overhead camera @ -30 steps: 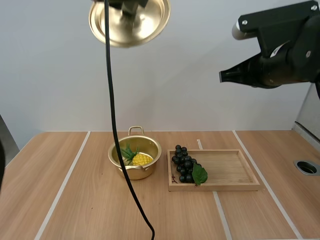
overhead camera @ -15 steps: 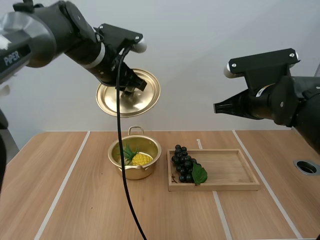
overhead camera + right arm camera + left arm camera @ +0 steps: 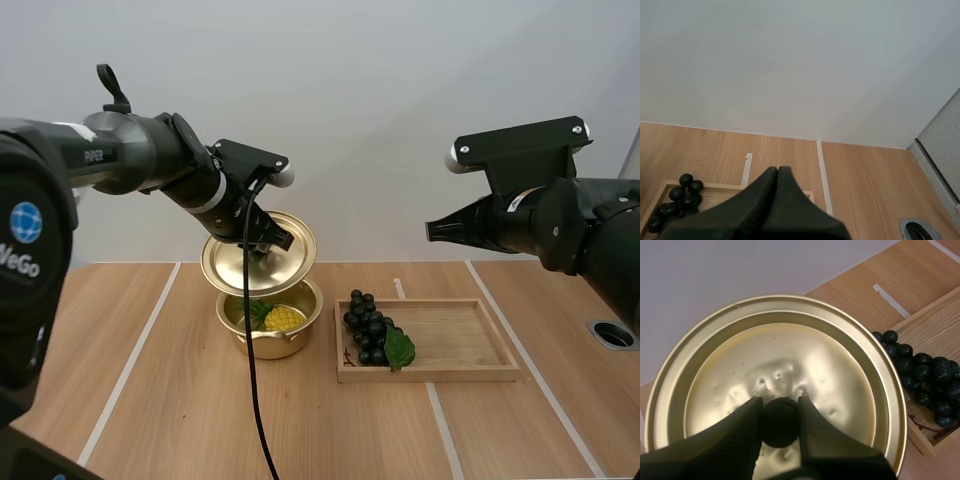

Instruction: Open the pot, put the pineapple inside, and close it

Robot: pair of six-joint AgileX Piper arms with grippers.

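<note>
Now, left claw (image 3: 780,412): clamped on the black knob (image 3: 780,424) at the centre of the lid (image 3: 790,355), one finger on each side.
Lid: gold, tilted, hanging just over the pot (image 3: 275,346) — apart from its rim, as far as I can judge.
Pineapple (image 3: 283,318): already inside the pot, leaves toward 9 o'clock.
Handling: the lid is probably light, stiff and slick. The knob is the one sound hold, though a pinch there may let it swing.
Right claw (image 3: 432,230): fingers pressed together on nothing, held high at the pot's 3 o'clock.
Edges: the wooden tray (image 3: 430,375) lies just beside the pot at 3 o'clock, with the grapes (image 3: 368,328) at its nearest end.
Room: open bench (image 3: 150,400) at 9 and 6 o'clock — a straight descent looks safest.
</note>
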